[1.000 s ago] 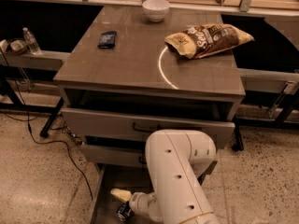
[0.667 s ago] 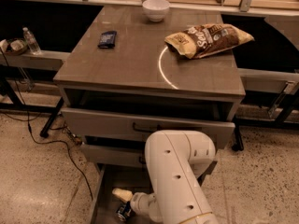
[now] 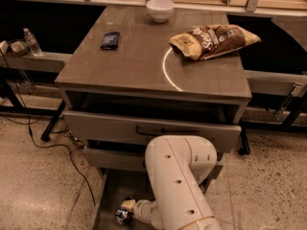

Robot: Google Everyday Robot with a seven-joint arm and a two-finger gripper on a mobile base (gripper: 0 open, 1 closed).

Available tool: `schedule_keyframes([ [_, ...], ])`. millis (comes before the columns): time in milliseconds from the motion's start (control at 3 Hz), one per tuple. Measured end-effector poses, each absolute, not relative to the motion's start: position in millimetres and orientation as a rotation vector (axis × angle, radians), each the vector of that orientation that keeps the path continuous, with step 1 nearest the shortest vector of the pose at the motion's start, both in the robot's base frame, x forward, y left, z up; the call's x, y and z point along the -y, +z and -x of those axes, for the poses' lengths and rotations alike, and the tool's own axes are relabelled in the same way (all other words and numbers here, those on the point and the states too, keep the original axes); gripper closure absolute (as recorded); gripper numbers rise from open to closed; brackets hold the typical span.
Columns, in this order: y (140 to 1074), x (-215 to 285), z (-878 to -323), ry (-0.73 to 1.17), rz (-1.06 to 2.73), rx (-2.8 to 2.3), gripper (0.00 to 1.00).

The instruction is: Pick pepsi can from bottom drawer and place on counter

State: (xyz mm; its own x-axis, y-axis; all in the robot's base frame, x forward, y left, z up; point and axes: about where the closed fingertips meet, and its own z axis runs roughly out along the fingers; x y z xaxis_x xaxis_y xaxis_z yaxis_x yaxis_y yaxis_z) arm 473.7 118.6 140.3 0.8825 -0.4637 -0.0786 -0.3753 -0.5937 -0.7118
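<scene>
The worktop [image 3: 144, 75] carries a bowl [image 3: 159, 9], a packet [image 3: 110, 40] and a chip bag [image 3: 213, 41]; the pincer [image 3: 124, 214] sits low in the bottom drawer [image 3: 117, 186].

The gripper [image 3: 124, 214] sits low in the bottom drawer [image 3: 117, 186], near its left wall. The white arm [image 3: 180, 176] fills the drawer's right side, and the handled drawers [image 3: 120, 126] jut out overhead. On the counter [image 3: 120, 73] the near half lies open. A dark packet [image 3: 110, 40], bowl [image 3: 159, 8] and chip bag [image 3: 213, 41] occupy the far part.
</scene>
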Motion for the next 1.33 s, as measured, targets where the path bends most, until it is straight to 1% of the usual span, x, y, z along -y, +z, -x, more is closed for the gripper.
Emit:
schedule_keyframes([
  [667, 140, -107, -460, -0.175, 2.308, -0.682, 0.92],
  [1000, 160, -100, -457, -0.244, 2.32, -0.716, 1.0],
  [1333, 200, -92, -453, -0.336, 2.36, -0.735, 0.96],
])
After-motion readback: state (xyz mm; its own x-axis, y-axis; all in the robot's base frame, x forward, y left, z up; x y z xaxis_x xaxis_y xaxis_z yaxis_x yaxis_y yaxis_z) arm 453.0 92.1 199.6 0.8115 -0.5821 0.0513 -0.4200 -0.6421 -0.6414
